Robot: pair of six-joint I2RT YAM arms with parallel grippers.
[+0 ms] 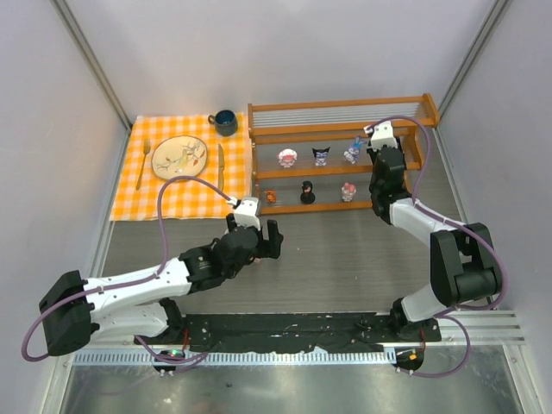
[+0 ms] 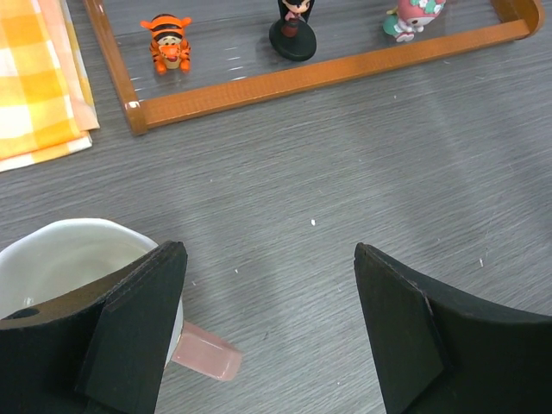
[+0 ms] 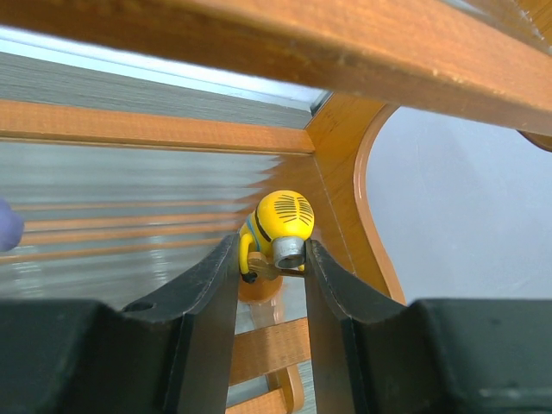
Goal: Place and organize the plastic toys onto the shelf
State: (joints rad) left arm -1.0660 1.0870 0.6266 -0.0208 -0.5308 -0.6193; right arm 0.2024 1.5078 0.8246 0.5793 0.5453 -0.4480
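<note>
The left arm lies low, stretching from the near left corner toward the middle of the grey tabletop [image 1: 345, 267]. Its left pincer [image 2: 272, 319] gapes wide with nothing in it, a white ceramic mug with a pink handle [image 2: 60, 259] close by one finger. Along the far edge stands the wide orange-brown wooden two-tier shelf [image 1: 336, 108]. Small plastic cartoon figurines sit on its rails, an orange striped tiger figurine [image 2: 168, 43] at the lower rail's left end. The right arm folds up toward the far right corner, reaching the shelf's right end. There the right pincer [image 3: 272, 259] is closed snugly on a yellow round-headed plastic figurine [image 3: 280, 226]. That toy is likely light, hard and slick. Gripping across its body below the head looks sound, though too hard a squeeze could pop it out.
</note>
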